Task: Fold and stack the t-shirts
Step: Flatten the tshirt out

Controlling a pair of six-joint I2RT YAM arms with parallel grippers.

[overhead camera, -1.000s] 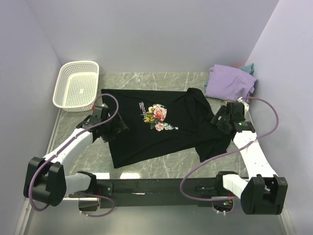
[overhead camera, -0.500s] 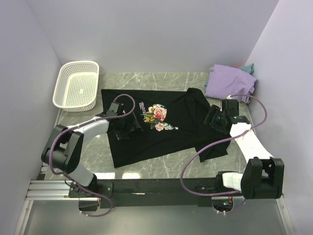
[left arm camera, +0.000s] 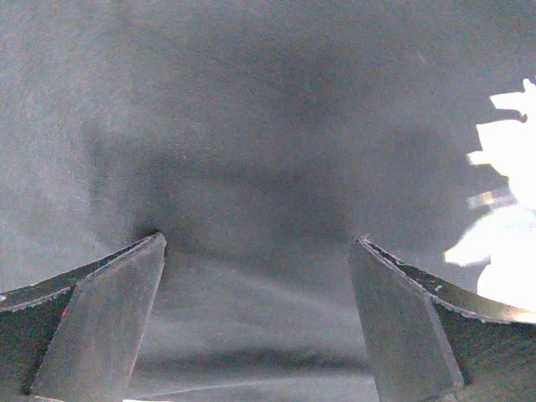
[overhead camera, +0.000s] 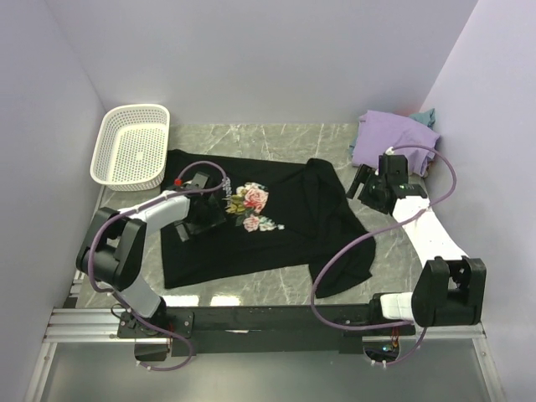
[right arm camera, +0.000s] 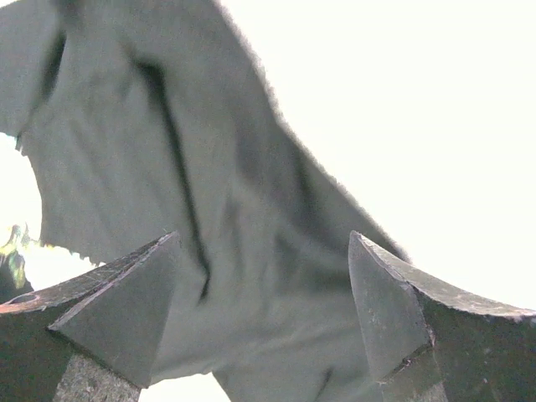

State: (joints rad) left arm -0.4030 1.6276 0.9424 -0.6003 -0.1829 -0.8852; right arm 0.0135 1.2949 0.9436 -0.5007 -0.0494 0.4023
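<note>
Both claws, the left claw [overhead camera: 204,219] and the right claw [overhead camera: 360,186], had their fingers spread wide, and neither one held anything. The left claw [left arm camera: 260,241] was low over the black shirt [overhead camera: 276,239], just left of the pink roses. Its wrist view showed only dark cloth between its fingers [left arm camera: 100,318]. I could not tell if the tips touched the cloth.

The right claw [right arm camera: 264,243] was at the right edge of the black shirt [right arm camera: 167,167], with cloth under it.

The black shirt lay on the green stone table [overhead camera: 251,136] with its picture facing up. Its right side was bumpy and folded over. The lavender shirt [overhead camera: 394,138] sat in a crumpled heap in the far right corner. The teal shirt [overhead camera: 427,115] peeked out behind it. A white basket [overhead camera: 132,126] stood in the far left corner, just beside the black shirt.
</note>
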